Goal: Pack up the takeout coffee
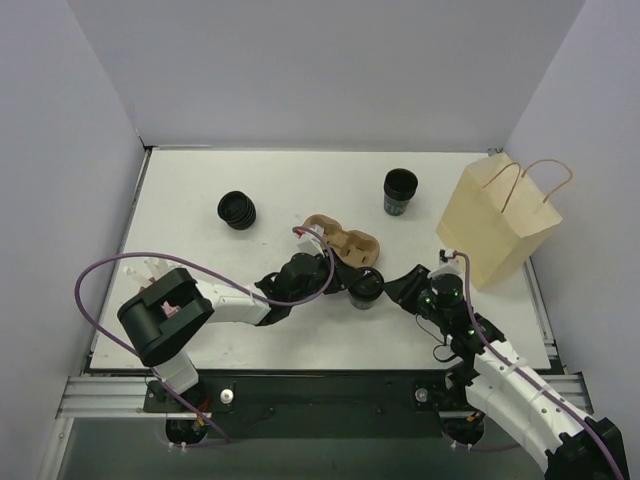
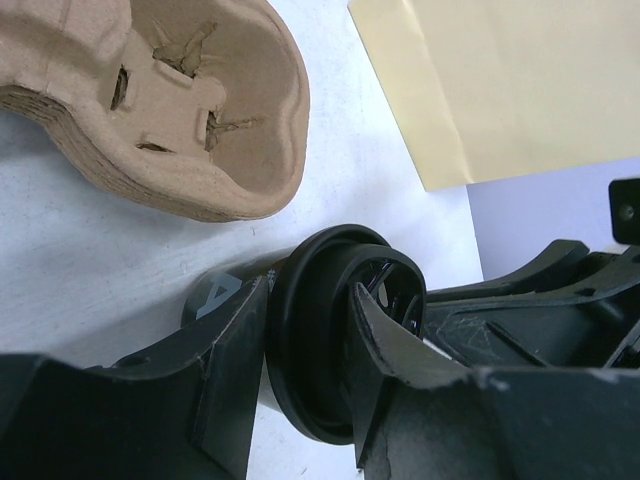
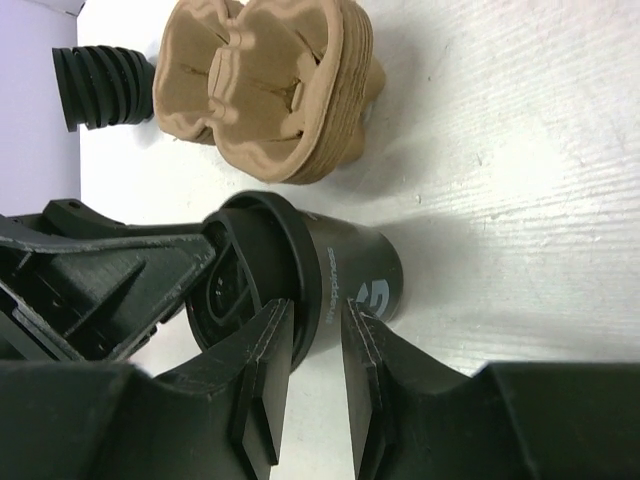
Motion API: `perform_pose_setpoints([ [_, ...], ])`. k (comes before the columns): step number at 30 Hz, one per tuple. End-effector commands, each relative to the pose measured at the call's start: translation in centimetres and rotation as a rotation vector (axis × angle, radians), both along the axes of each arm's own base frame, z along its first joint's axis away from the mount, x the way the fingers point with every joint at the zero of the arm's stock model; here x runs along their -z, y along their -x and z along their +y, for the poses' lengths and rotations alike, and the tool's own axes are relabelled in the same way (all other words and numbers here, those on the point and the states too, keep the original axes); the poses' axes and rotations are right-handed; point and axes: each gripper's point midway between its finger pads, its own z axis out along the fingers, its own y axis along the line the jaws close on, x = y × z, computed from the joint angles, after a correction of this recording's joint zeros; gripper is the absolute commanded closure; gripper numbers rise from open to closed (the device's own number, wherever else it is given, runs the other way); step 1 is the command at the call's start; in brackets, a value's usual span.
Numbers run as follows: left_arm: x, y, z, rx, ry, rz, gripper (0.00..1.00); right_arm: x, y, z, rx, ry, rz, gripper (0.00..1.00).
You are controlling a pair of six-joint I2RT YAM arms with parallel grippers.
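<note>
- The takeout coffee [image 3: 350, 268] is just beside the pulp carrier [image 1: 345, 243], outside its wells; whether it stands upright is unclear.
- The left gripper [image 2: 305, 330] clamps the lid, one finger hiding part of its top.
- The right gripper [image 3: 315, 340] is narrowly parted at the cup's collar; I cannot tell whether it touches.
- The paper bag [image 1: 500, 215] stands well apart.

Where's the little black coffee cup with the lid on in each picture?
Top external: the lidded cup sits a little below the middle, just under the brown carrier in the picture.
Left wrist: the lidded cup is at the lower middle, lid facing the camera; the brown carrier is upper left.
Right wrist: the lidded cup is in the middle, below the brown carrier.
Shared landmark: the brown carrier.
</note>
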Motion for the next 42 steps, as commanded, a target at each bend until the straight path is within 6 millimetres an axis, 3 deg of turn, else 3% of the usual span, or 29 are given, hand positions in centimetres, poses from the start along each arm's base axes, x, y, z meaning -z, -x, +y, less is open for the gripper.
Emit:
perform_pose_setpoints([
  [1, 16.9, 11.1, 13.5, 0.156, -0.738, 0.416, 0.56, -2.8, -0.8, 0.6, -0.062, -0.007, -0.026, 0.73],
  [11, 16.8, 10.7, 13.2, 0.159, -0.742, 0.401, 0.56, -3.0, -2.1, 0.9, -0.064, 0.004, -0.031, 0.74],
  [18, 16.8, 10.9, 13.6, 0.159, -0.763, 0.416, 0.56, -0.6, -2.2, 0.8, -0.069, 0.040, 0.013, 0.77],
  [23, 17.0, 11.1, 13.6, 0.157, -0.756, 0.420, 0.56, 1.7, -1.2, 0.2, -0.067, 0.059, 0.052, 0.79],
  [28, 16.7, 11.2, 13.2, 0.157, -0.736, 0.427, 0.56, 2.1, -0.5, 0.0, -0.066, 0.054, 0.053, 0.79],
  [31, 15.3, 10.8, 12.6, 0.157, -0.723, 0.424, 0.56, 0.9, -0.6, 0.1, -0.074, 0.051, 0.028, 0.77],
  [36, 9.7, 8.5, 10.2, 0.150, -0.660, 0.335, 0.49, -2.3, -1.3, 0.8, -0.125, 0.058, -0.032, 0.71],
  [42, 3.3, 5.3, 8.6, 0.135, -0.600, 0.235, 0.37, -3.8, -1.2, 1.3, -0.161, 0.059, -0.043, 0.67],
])
